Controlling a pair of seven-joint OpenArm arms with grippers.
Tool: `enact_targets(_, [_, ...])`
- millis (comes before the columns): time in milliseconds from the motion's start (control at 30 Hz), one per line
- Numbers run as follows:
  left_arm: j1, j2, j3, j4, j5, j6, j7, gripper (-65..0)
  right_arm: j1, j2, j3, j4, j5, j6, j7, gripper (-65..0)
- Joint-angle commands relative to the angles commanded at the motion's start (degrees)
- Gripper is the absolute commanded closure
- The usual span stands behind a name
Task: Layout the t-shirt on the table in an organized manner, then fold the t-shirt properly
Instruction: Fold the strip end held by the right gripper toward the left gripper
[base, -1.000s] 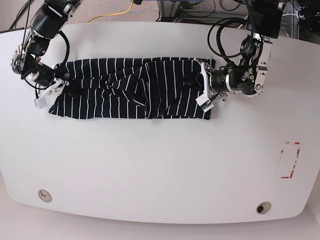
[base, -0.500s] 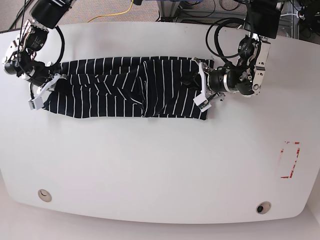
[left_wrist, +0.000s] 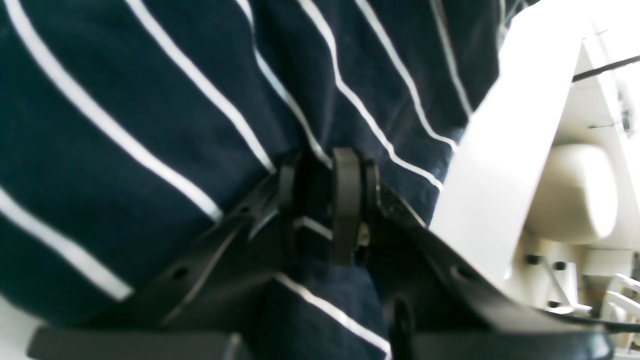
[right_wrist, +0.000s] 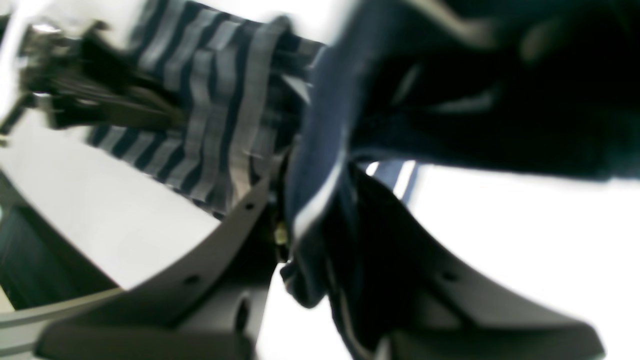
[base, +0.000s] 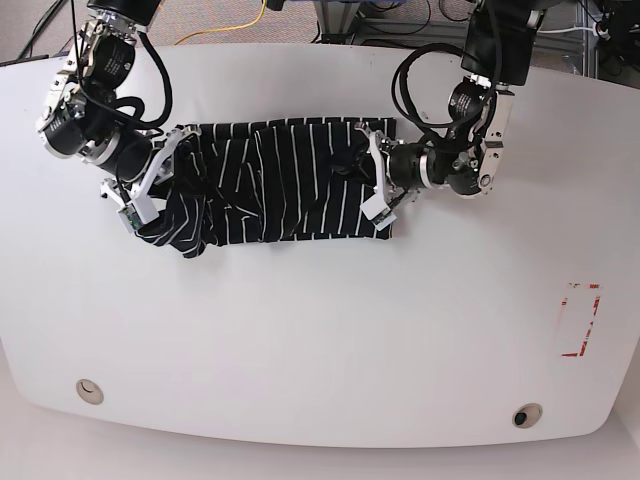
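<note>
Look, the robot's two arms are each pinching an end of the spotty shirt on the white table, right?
Not spotty: the shirt is black with thin white stripes, as the base view shows. The rest holds: the left gripper and right gripper each pinch an end on the white table.
</note>
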Motion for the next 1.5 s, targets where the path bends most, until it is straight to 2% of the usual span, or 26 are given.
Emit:
enact_targets(100, [-0.62,0.88,0.00,-0.79,0.18,0.00,-0.09,-8.2,0.88,-0.53,-2.64,0.00,0.00,0.00,0.00,-5.7])
enact_targets(267, [-1.14,3.69,-0.09,-0.88,3.60,0.92,-0.09,-8.2,2.46,-0.88,-6.68,-0.09,-0.09,0.00,0.26,-5.7])
enact_targets(367, [-1.14,4.84,-0.09,-0.88,4.75,1.01,-0.09,-8.2,2.55,-2.29,-8.00,-0.09,-0.35,0.00,0.35,-5.7])
enact_targets(533, [-1.14,5.01,-0.26,-0.88,4.84,1.01,-0.26,-8.2,3.34,-3.52,-10.29,-0.18,-0.44,0.00,0.35,-5.7])
enact_targets(733, [-0.88,5.63,-0.18,-0.88,4.84,1.19,-2.55,-8.3,3.60,-3.87,-13.54,-0.18,-0.35,0.00,0.53,-5.7])
enact_targets(1200, [-1.05,5.71,-0.44,-0.53,4.66,0.92,-2.55,-8.8,3.69,-4.40,-13.89,-0.44,-0.53,0.00,2.29,-6.3])
enact_targets(1300, [-1.14,5.71,-0.44,-0.53,2.11,0.92,-2.55,-8.8,3.69,-4.31,-13.89,-0.44,-0.53,0.00,2.29,-6.8])
enact_targets(1400, [-1.23,5.63,-0.44,-0.53,-0.35,0.92,-2.55,-8.8,3.52,-4.31,-13.89,-0.44,-0.53,0.00,2.29,-14.4])
enact_targets(1500, [-1.23,5.63,-0.44,-0.53,-1.32,1.01,-2.55,-8.8,3.43,-4.57,-13.89,-0.44,-0.53,0.00,2.29,-30.3])
